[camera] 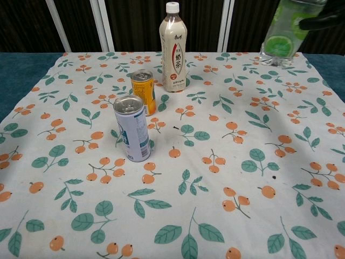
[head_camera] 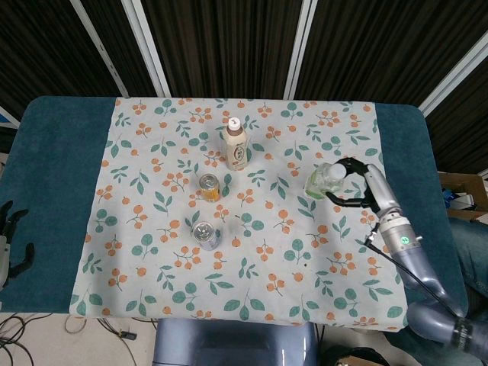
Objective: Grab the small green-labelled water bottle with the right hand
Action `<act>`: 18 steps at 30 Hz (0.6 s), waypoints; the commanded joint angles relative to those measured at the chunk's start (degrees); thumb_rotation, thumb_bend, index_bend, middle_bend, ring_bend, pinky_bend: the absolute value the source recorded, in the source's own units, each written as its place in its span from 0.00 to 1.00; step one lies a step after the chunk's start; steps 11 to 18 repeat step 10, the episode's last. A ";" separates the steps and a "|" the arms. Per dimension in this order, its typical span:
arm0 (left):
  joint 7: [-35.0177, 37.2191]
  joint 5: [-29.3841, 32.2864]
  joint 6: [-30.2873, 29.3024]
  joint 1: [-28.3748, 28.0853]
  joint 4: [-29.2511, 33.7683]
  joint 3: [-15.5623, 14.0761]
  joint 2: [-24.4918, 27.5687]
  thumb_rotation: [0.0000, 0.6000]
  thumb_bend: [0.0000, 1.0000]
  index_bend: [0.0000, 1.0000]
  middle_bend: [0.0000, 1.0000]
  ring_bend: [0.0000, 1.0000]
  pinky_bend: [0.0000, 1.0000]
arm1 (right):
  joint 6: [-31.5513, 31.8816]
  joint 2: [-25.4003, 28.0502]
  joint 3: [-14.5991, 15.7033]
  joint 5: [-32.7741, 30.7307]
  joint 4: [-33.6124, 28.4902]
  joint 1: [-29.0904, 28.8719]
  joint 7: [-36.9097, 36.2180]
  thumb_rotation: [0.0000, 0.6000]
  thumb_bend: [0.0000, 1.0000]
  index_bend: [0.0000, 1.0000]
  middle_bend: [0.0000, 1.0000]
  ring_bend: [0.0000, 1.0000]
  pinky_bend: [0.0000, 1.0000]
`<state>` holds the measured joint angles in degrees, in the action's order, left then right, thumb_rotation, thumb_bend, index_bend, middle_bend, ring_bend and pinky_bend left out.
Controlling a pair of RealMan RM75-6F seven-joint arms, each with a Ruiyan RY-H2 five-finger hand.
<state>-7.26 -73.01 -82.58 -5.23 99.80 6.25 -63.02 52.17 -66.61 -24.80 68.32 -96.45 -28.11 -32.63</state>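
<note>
My right hand (head_camera: pixel 358 185) grips the small green-labelled water bottle (head_camera: pixel 322 181) and holds it tilted in the air over the right part of the patterned cloth. In the chest view the bottle (camera: pixel 280 33) shows at the top right, well above the table, with only dark fingertips (camera: pixel 322 21) of the right hand at the frame edge. My left hand (head_camera: pixel 11 236) hangs at the far left, over the table's left end, fingers apart and holding nothing.
A tall milk-tea bottle (head_camera: pixel 237 144) stands at the cloth's back centre. An orange can (head_camera: pixel 209 187) and a blue-white can (head_camera: pixel 204 235) stand in front of it. The leaf-and-fruit cloth (head_camera: pixel 252 290) covers a teal table (head_camera: pixel 61 175).
</note>
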 commanded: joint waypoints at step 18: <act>-0.31 -0.24 -0.19 0.09 0.09 -0.18 -0.11 1.00 0.48 0.14 0.00 0.03 0.00 | 5.95 12.79 2.94 13.93 -2.84 8.82 -25.16 1.00 0.39 0.48 0.50 0.44 0.27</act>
